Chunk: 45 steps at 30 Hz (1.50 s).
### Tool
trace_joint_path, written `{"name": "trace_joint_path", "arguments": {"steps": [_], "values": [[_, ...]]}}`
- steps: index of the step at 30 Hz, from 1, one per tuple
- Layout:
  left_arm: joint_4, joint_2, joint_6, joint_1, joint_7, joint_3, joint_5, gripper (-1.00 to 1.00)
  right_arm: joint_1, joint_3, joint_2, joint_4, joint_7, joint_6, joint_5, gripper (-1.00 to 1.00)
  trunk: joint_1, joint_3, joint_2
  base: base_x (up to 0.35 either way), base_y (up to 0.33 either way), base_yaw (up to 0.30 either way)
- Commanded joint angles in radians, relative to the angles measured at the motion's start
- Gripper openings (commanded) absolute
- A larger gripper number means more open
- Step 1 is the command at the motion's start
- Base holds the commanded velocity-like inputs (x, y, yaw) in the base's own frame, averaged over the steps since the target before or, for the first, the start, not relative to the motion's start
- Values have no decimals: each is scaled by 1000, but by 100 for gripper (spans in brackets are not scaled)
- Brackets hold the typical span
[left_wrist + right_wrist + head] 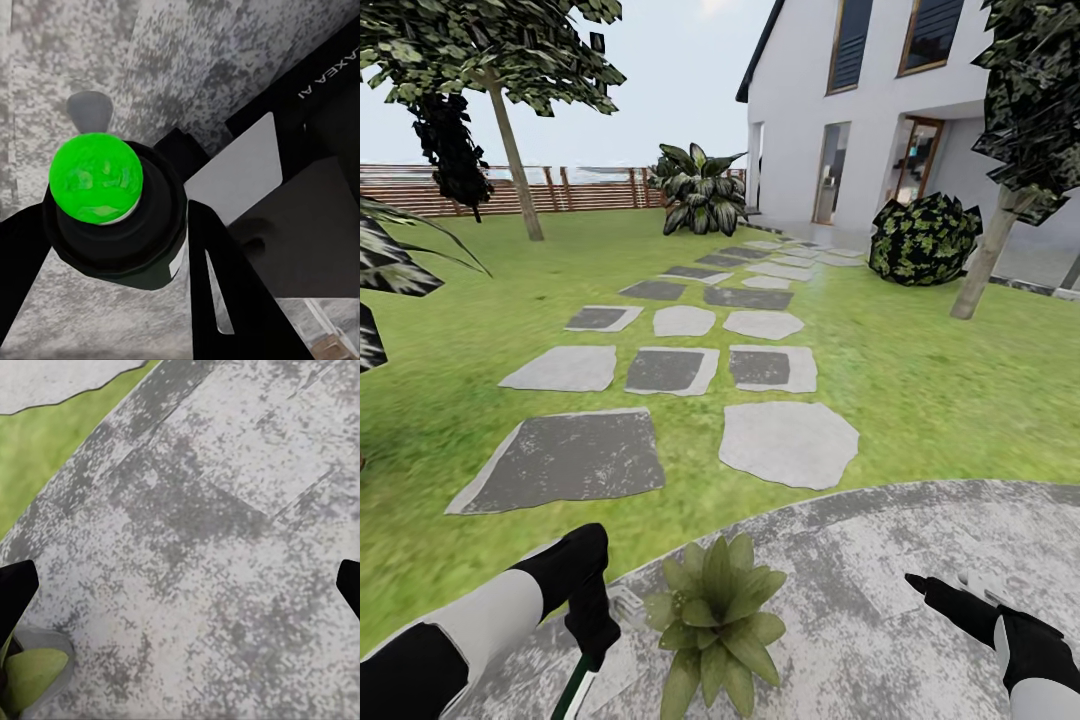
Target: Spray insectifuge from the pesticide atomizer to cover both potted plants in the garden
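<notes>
The left gripper [592, 640] is clamping the dark green pesticide atomizer [574, 690], cut off at the frame's near edge; in the left wrist view its body [120, 225] is sitting between the black fingers [225, 300], capped by a bright green blob. Just to its right, the potted plant [715, 610], a rosette of pointed green leaves, is standing on the mottled grey round patio [880, 590], its pot hidden. The right gripper [925, 585] is hovering near right with fingertips [15, 592] spread wide. Farther off, flat stepping stones [670, 370] are crossing the lawn [920, 390] toward the white house [860, 100].
</notes>
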Motion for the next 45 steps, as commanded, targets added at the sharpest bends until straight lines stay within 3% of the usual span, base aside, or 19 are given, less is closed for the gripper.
{"name": "trace_joint_path", "arguments": {"steps": [1, 10, 21, 38, 45], "values": [[-3, 1, 6, 0, -10, 1, -10, -100, -1, -6, 1, -2, 9, 3, 10, 100, 0, -1, 0, 0, 0, 0], [-10, 0, 6, -2, -10, 1, -10, -100, -1, -6, 1, -2, 9, 3, 10, 100, 0, -1, 0, 0, 0, 0], [-10, -2, 6, -2, -10, 1, -10, -100, -1, -6, 1, -2, 9, 3, 10, 100, -42, 31, 77, 0, 0, 0], [-10, -7, 6, -2, -9, -1, -10, -100, -1, -6, 1, -2, 9, 3, 10, 100, -107, 58, 196, 0, 0, 0], [-10, -51, 7, -2, -10, 0, -10, -100, -1, -5, 2, -2, 14, 3, 10, 100, -107, 47, 196, 0, 0, 0]]}}
